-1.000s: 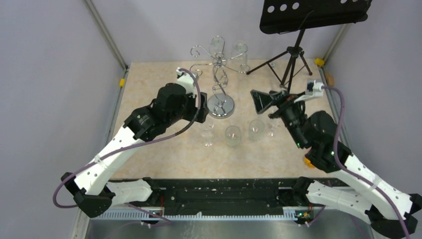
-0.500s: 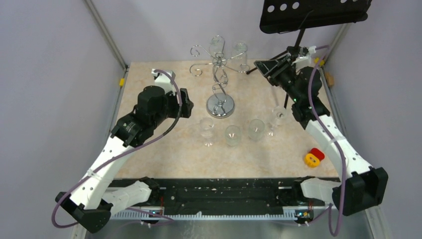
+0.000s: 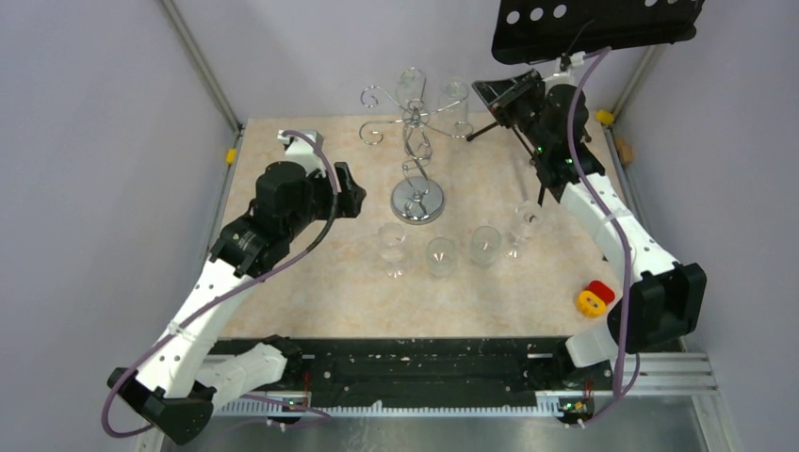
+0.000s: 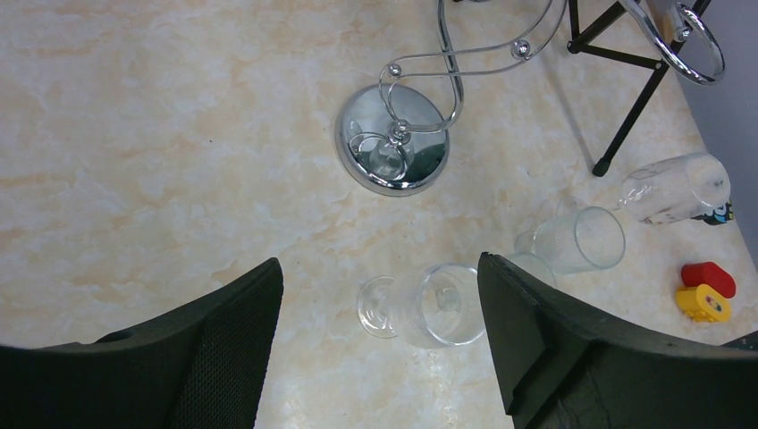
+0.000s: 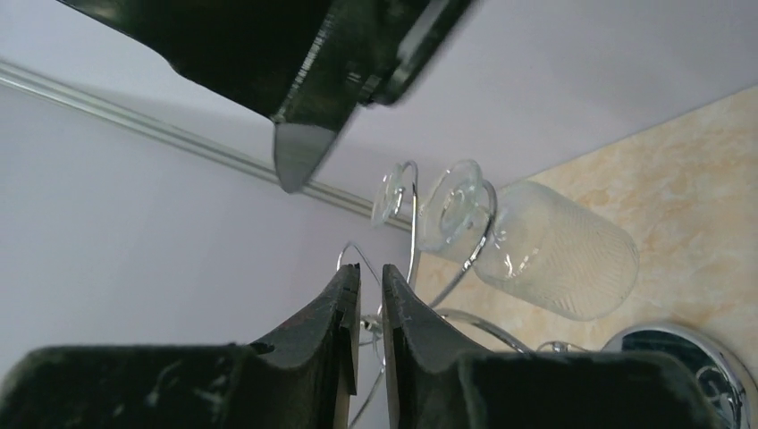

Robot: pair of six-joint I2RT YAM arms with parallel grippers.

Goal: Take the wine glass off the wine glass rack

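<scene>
The chrome wine glass rack [image 3: 417, 201] stands at the back middle, and its mirrored base [image 4: 393, 140] also shows in the left wrist view. Two wine glasses hang upside down from its curled arms: one [image 3: 411, 87] at the back, one [image 3: 454, 100] on the right. My right gripper [image 3: 484, 92] hovers high beside the right hanging wine glass [image 5: 545, 248], apart from it. Its jaws [image 5: 369, 273] are nearly together with nothing between them. My left gripper [image 3: 349, 191] is open to the left of the base and holds nothing [image 4: 380, 279].
Several wine glasses stand in a row in front of the rack [image 3: 440, 255], the nearest [image 4: 433, 308] under my left fingers. A black tripod music stand [image 3: 594, 24] rises at the back right, just above my right gripper. A red and yellow object [image 3: 594, 298] lies at the right.
My right arm has swung from the table's middle back to the rack's right glass, and its jaws have gone from wide open to almost together. My left arm drew back leftward.
</scene>
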